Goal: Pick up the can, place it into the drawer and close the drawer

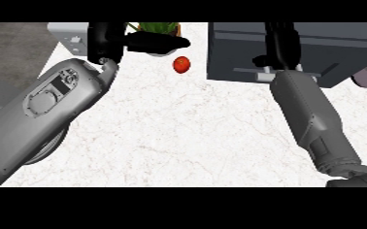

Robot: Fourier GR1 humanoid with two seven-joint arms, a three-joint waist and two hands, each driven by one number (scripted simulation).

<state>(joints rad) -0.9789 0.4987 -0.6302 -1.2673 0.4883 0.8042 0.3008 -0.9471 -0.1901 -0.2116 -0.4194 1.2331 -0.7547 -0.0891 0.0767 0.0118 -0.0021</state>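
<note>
The left hand (106,41) is at the top left of the bench (186,136). It is open, with black fingers (161,42) stretched out flat toward the right. They hold nothing. The fingers lie just in front of a green plant (154,27). A small round red thing (181,64) sits on the bench just below the tips of those fingers and does not touch them. The right hand (283,46) is at the top right. It lies over a dark grey drawer box (329,48), right above the thin handle (251,71) on the box's front. The top edge of the view cuts the right hand off, so I cannot tell if it is open or closed. I also cannot tell if it holds anything. The can does not show, so I cannot tell where it is. I cannot tell if the drawer is open or shut. Both grey arms come up from the bottom of the view, one on each side. The white bench lies between them.
</note>
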